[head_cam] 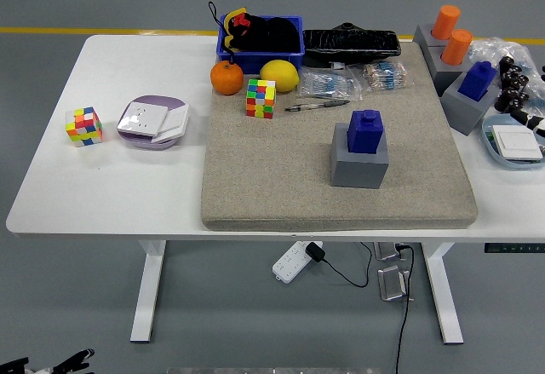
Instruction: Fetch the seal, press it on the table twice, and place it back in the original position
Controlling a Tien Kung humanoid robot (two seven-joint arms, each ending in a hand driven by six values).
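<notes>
A blue seal (368, 130) stands upright on a grey block (359, 166) at the middle right of the beige mat (281, 178). No hand touches it. A second blue seal (477, 77) on a grey block and two orange seals (447, 21) (457, 47) stand at the table's right end. Only a small bit of my right hand (536, 122) shows at the right edge, well to the right of the mat. My left hand (51, 364) hangs low at the bottom left corner, below the table.
On the mat's far side are a cube (261, 99), an orange (226, 77), a lemon (279, 76), a pen (317, 106) and plastic packets (328, 83). A blue bin (228, 50), a second cube (83, 126), a purple dish (152, 122) and a plate with a white card (517, 144) also stand around.
</notes>
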